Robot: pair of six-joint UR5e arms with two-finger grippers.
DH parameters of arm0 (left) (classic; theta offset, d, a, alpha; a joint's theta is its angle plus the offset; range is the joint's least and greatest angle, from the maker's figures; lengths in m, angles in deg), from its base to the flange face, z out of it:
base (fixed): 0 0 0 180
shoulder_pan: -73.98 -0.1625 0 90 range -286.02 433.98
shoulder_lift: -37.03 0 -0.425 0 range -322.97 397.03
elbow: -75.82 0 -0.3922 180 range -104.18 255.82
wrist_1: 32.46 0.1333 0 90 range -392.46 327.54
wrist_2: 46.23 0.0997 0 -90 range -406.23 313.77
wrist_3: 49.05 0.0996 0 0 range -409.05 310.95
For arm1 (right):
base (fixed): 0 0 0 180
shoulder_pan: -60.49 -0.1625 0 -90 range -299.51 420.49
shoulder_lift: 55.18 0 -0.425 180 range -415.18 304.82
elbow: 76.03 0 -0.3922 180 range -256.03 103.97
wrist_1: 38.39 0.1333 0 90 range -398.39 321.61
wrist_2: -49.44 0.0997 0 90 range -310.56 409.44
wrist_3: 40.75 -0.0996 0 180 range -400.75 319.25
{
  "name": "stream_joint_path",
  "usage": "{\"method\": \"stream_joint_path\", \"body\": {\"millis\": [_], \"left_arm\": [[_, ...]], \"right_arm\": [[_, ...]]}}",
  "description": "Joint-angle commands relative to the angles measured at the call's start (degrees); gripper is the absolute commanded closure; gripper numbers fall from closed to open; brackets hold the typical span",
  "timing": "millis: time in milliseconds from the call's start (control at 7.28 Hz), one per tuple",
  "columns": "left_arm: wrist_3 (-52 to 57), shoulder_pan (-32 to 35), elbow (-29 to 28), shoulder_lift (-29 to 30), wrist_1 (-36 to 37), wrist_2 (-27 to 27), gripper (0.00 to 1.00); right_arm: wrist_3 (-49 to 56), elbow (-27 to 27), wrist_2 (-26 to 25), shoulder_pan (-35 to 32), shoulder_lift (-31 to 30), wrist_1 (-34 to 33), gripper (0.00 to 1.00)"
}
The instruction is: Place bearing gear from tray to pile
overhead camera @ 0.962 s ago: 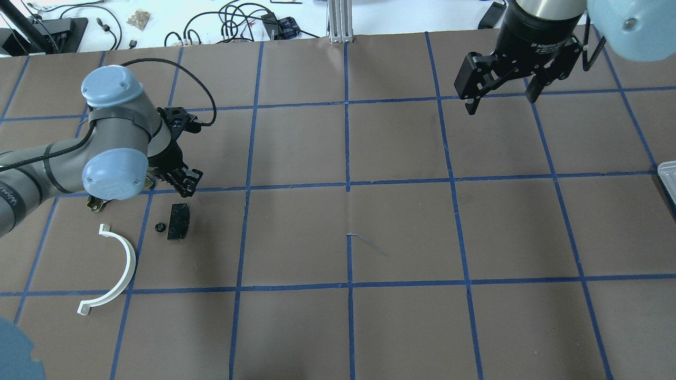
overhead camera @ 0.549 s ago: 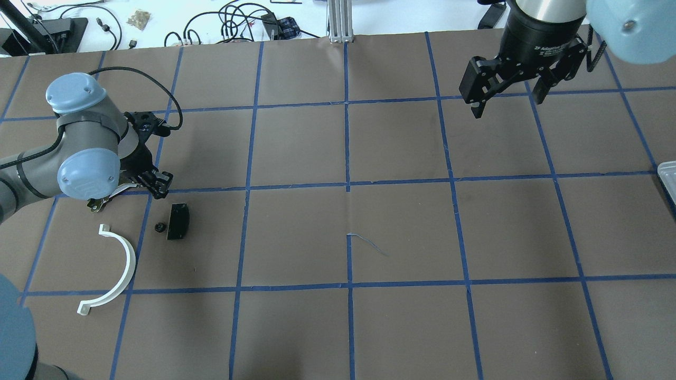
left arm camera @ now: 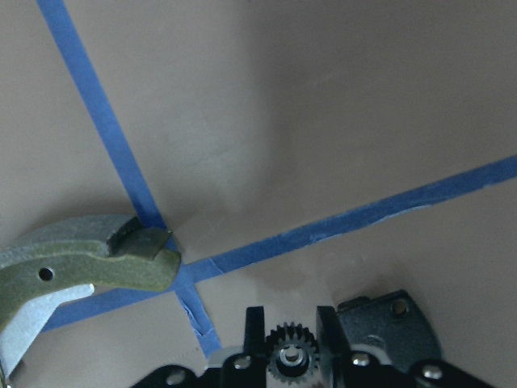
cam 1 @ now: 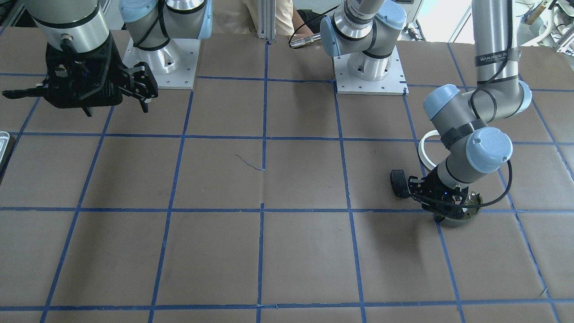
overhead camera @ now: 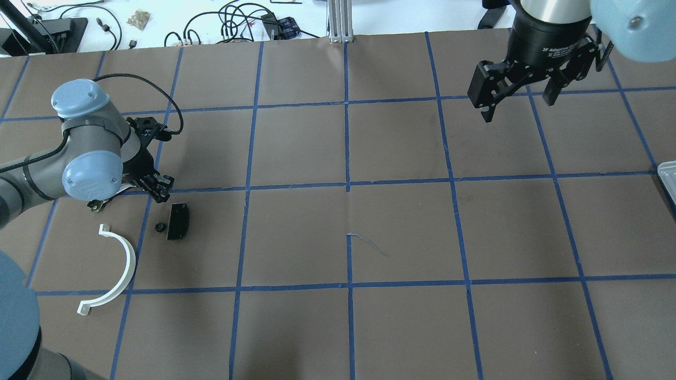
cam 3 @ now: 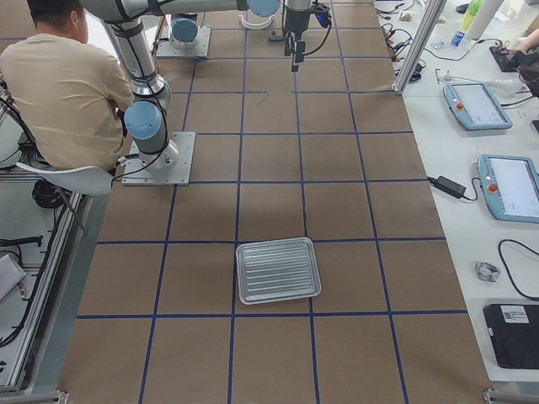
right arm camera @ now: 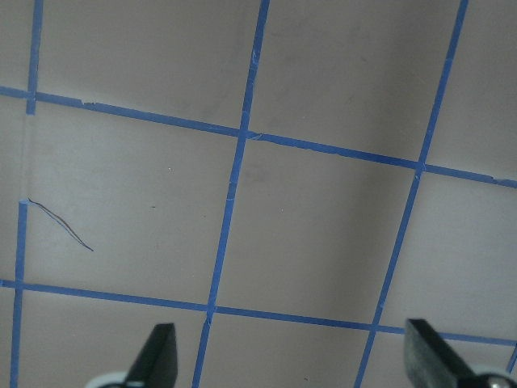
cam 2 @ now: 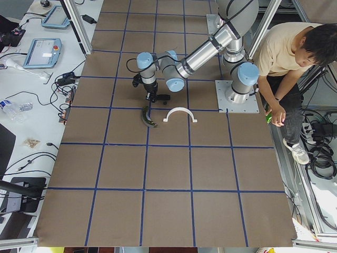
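My left gripper (left arm camera: 289,322) is shut on the small toothed bearing gear (left arm camera: 289,357) and holds it just above the paper. It sits by the pile at the table's left (overhead camera: 157,185). The olive-green brake shoe (left arm camera: 81,263) lies just left of it, partly under my arm in the overhead view (overhead camera: 96,205). The black pad (overhead camera: 178,221) and white half-ring (overhead camera: 120,264) lie nearby. My right gripper (overhead camera: 520,100) is open and empty, high over the far right. The tray (cam 3: 278,269) shows whole in the exterior right view, and as a sliver in the overhead view (overhead camera: 668,177).
A small black round part (overhead camera: 159,227) lies beside the black pad. Blue tape lines grid the brown paper. A person sits behind the robot bases (cam 2: 287,52). Cables and devices lie beyond the far table edge (overhead camera: 232,21).
My left arm has swung left and drawn back slightly, carrying the gripper to the tape crossing by the brake shoe. My right gripper has drifted a little to the right.
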Motion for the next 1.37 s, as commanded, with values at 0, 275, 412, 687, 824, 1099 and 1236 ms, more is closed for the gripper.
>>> {"method": "stream_joint_path", "body": {"millis": [0, 275, 412, 687, 824, 1099, 1236], "left_arm": [[0.12, -0.02, 0.09, 0.29, 0.00, -0.04, 0.78], [0.21, -0.02, -0.18, 0.38, 0.00, -0.13, 0.21], [0.29, -0.02, -0.26, 0.29, 0.00, 0.05, 0.19], [-0.40, 0.50, -1.40, -1.72, -0.44, 0.05, 0.14], [-2.06, 1.29, -4.19, -3.30, -5.32, -0.13, 0.14], [-9.95, 5.48, -12.26, -6.46, -20.06, -0.48, 0.14], [-17.82, 9.69, -16.74, -8.39, -26.83, -0.48, 0.14]], "right_arm": [[-0.56, 0.31, 1.57, -0.01, -0.12, -0.46, 0.00], [-0.82, 0.32, 2.11, -0.01, -0.04, -0.46, 0.00], [-0.74, 0.14, 2.03, 0.08, 0.13, -0.46, 0.00], [-0.65, -0.47, 2.03, 0.08, 0.49, -0.72, 0.00], [-0.74, -0.39, 1.94, 0.08, 0.14, -0.72, 0.00], [-0.04, 0.13, 1.85, 0.08, 0.05, -0.63, 0.00], [-0.03, -0.38, 2.02, 0.08, 0.22, -0.46, 0.00]]}}
